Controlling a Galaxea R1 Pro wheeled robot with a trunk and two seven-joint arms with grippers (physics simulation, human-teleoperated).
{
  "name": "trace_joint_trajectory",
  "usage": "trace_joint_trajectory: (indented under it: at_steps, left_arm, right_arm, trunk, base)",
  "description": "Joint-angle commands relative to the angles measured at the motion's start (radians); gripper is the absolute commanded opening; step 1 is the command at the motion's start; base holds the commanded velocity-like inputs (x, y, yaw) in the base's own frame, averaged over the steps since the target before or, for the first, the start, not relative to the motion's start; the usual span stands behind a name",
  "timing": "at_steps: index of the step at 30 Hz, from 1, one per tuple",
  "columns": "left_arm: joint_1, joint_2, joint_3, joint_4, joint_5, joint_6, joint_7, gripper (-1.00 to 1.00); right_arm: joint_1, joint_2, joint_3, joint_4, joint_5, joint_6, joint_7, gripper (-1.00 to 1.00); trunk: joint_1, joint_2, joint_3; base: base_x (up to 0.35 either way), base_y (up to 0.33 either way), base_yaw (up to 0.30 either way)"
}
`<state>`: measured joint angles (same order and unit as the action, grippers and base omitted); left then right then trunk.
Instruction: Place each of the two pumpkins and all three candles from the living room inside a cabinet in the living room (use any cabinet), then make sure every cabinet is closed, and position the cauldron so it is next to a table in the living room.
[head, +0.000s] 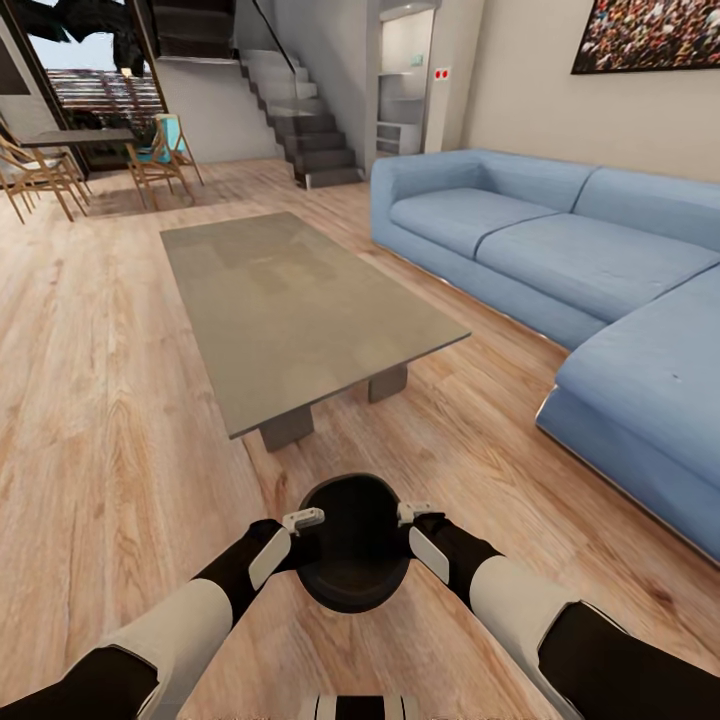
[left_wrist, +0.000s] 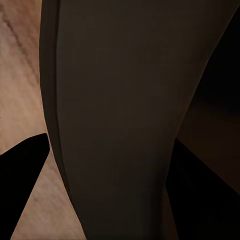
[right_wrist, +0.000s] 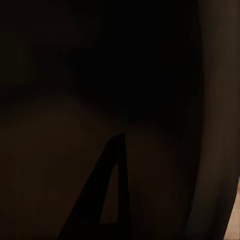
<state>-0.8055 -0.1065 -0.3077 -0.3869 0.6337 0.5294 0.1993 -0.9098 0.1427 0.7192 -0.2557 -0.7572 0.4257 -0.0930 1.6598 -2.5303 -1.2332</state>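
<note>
The glossy black cauldron (head: 352, 545) is low in the head view, mouth up, over the wooden floor just short of the near end of the grey-beige coffee table (head: 290, 300). My left gripper (head: 303, 522) is shut on its left rim and my right gripper (head: 412, 518) on its right rim. In the left wrist view the cauldron's wall (left_wrist: 120, 125) runs between two dark fingers (left_wrist: 20, 180). The right wrist view is very dark, with the cauldron (right_wrist: 100, 75) close up and one finger (right_wrist: 107, 200) showing. I cannot tell whether the pot touches the floor.
A long blue corner sofa (head: 560, 250) runs along the right of the table. Stairs (head: 310, 130) rise at the back. A dining table with wooden chairs (head: 60, 160) stands far left. Open wooden floor (head: 90, 380) lies left of the coffee table.
</note>
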Motion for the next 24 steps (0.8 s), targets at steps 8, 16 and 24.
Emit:
trace_joint_trajectory:
  at_steps: [8, 16, 24]
  left_arm:
    - [0.000, -0.008, -0.008, 0.001, 0.004, 0.004, 0.009, -1.00]
    - [0.000, -0.009, -0.008, 0.001, 0.004, 0.004, 0.009, -1.00]
    - [0.000, -0.009, -0.008, 0.000, 0.004, 0.004, 0.009, -1.00]
  right_arm:
    - [-0.001, -0.001, -0.001, -0.017, 0.010, -0.053, -0.008, -1.00]
    - [-0.001, 0.000, -0.001, -0.017, 0.010, -0.053, -0.008, -1.00]
    - [-0.001, 0.000, -0.001, -0.017, 0.010, -0.053, -0.008, -1.00]
  trunk:
    - [0.000, 0.000, -0.014]
    - [0.000, 0.000, -0.026]
    - [0.000, 0.000, -0.039]
  base:
    - [0.000, 0.000, 0.000]
    - [0.000, 0.000, 0.000]
    - [0.000, 0.000, 0.000]
